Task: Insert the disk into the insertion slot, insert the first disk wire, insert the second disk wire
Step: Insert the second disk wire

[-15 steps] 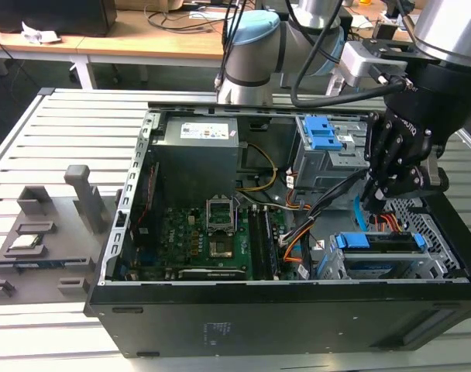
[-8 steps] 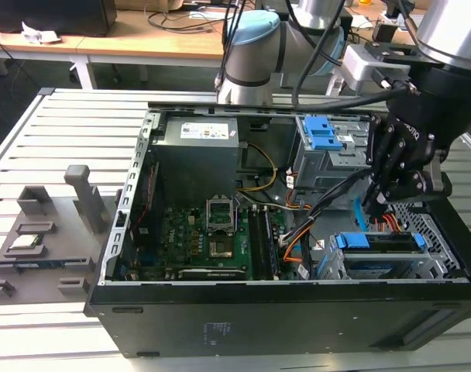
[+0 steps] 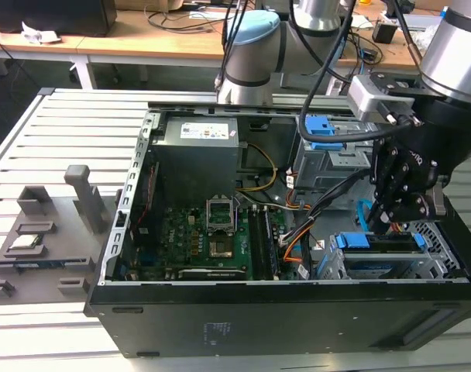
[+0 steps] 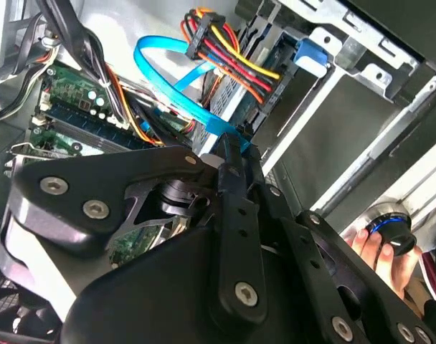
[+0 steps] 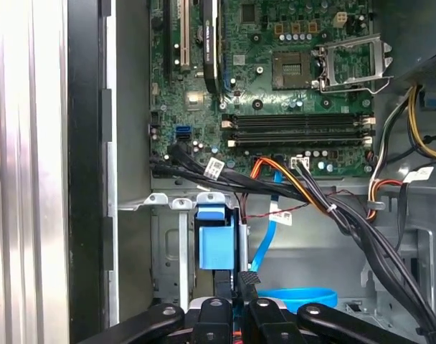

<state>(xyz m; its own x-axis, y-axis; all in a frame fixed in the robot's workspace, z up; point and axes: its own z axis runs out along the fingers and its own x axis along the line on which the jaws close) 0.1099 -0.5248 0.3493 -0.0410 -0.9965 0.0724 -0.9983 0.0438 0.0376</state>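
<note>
My claw [image 5: 236, 304], pinched narrow on the blue data cable's [image 4: 176, 80] black plug, hovers by the disk [image 3: 379, 242]; slight misalignment risks bent pins.

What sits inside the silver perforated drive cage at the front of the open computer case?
In the exterior view, the silver perforated drive cage holds the blue-framed hard drive, seated lengthwise. The black gripper hangs over its rear end, covering the connectors, so any plugged wire cannot be seen.
</note>
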